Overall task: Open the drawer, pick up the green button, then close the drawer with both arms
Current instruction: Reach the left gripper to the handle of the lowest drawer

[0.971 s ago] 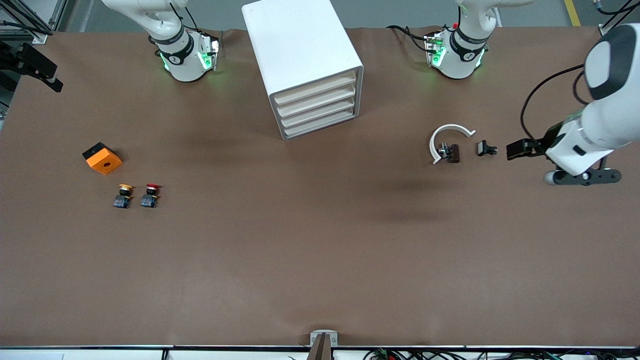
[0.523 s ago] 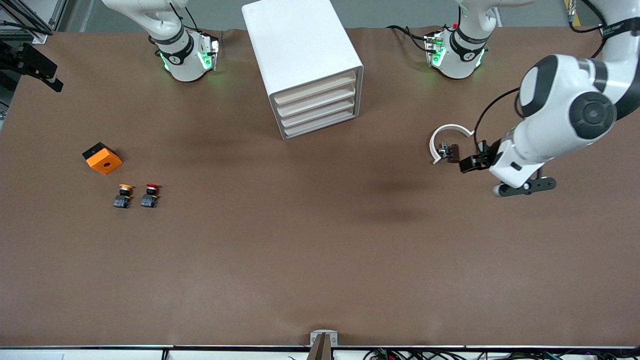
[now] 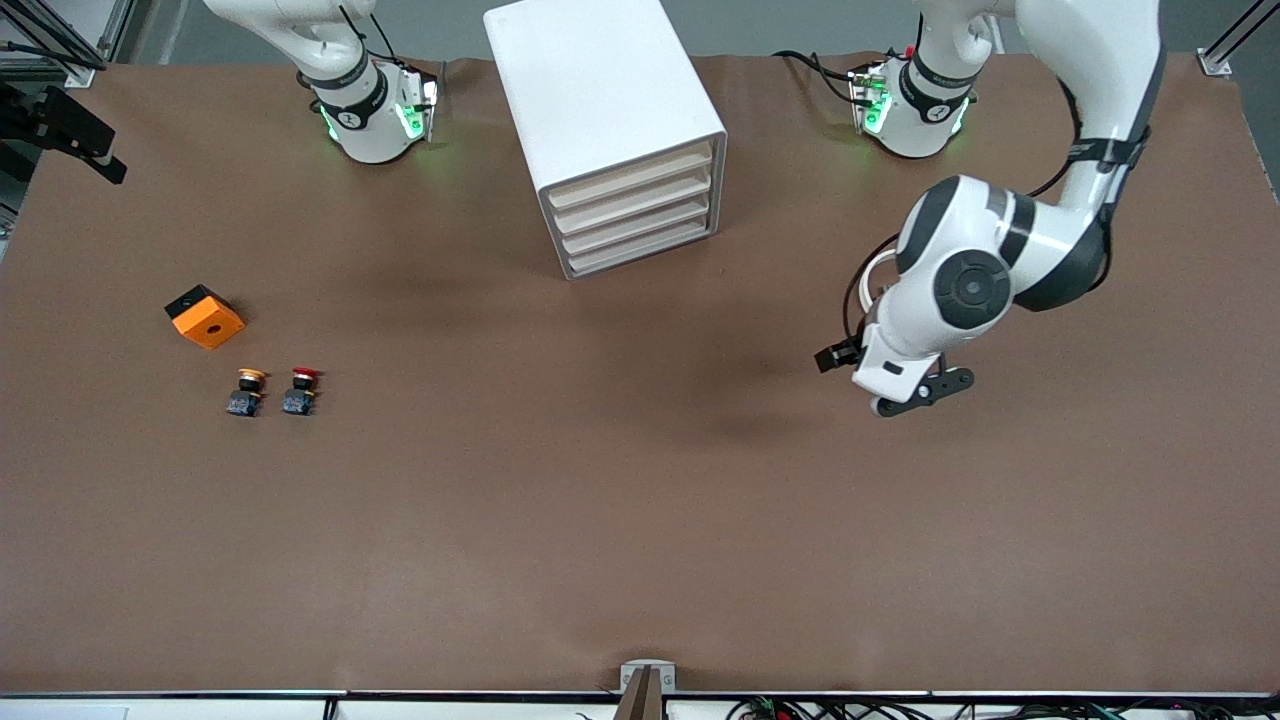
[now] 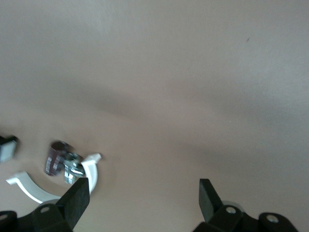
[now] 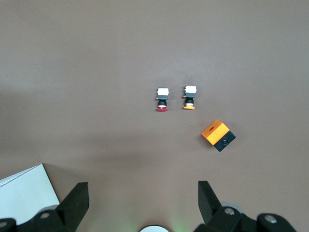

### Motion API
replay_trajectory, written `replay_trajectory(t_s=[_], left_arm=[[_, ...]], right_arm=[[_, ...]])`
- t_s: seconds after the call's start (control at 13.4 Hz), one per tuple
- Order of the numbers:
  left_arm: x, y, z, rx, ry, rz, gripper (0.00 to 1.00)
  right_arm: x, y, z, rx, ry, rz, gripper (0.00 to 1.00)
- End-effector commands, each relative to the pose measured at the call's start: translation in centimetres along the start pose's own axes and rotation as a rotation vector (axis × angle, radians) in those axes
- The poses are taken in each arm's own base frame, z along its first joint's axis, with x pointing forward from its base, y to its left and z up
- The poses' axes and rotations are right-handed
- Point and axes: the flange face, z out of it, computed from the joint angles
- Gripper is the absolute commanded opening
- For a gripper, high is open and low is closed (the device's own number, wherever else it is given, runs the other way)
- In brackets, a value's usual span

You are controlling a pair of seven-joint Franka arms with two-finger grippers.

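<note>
The white cabinet [image 3: 600, 100] stands between the two arm bases with four cream drawer fronts [image 3: 635, 215], all shut. No green-capped button shows in any view. My left gripper [image 3: 832, 358] is open and empty over bare table between the cabinet and the left arm's end; in the left wrist view [image 4: 142, 198] both fingers stand wide apart. My right gripper [image 5: 142, 198] is open and empty, held high, and shows at the upper left edge of the front view. A corner of the cabinet [image 5: 24, 193] shows in the right wrist view.
A red-capped button [image 3: 300, 390], a yellow-capped button [image 3: 246, 391] and an orange block [image 3: 204, 316] lie toward the right arm's end; they also show in the right wrist view. A white curved piece [image 4: 89, 169] with a small metal part [image 4: 60, 162] lies close to the left gripper.
The left arm has swung from the left arm's end of the table toward the middle, passing over the white curved piece. The right arm has not moved.
</note>
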Motion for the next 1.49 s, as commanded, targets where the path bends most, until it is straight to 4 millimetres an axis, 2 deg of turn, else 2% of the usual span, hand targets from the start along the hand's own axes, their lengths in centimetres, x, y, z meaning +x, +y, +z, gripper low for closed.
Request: replay_trajectory(t_s=[0.0,0.22,0.45,0.97,1.12,1.27,1.42], left_arm=[[-1.3,2.4,1.4,0.028,0.007,-0.082,1.00],[-4.1,5.8,4.5,0.078,-0.022,-0.229,1.00],[-4.5,7.3,7.0,0.158,-0.085,-0.345,1.00],[-5.4,6.8,10.9,0.362,-0.274,-0.513,1.00],[-5.0,7.1,11.0,0.356,-0.358,-0.604,1.00],[-4.0,6.8,10.9,0.387,-0.417,-0.683,1.00],[-3.9,6.3,11.4,0.439,-0.460,-0.769,1.00]], right_arm=[[-0.5,0.0,-0.3,-0.008,0.002,-0.009,1.00],[-0.6,0.0,-0.3,-0.008,0.000,-0.009,1.00],[-0.6,0.0,-0.3,-0.008,-0.004,-0.009,1.00],[-0.6,0.0,-0.2,-0.008,-0.006,-0.011,1.00],[-0.6,0.0,-0.2,-0.008,-0.006,-0.009,1.00],[-0.6,0.0,-0.2,-0.008,-0.006,-0.011,1.00],[-0.6,0.0,-0.2,-0.008,-0.006,-0.011,1.00]])
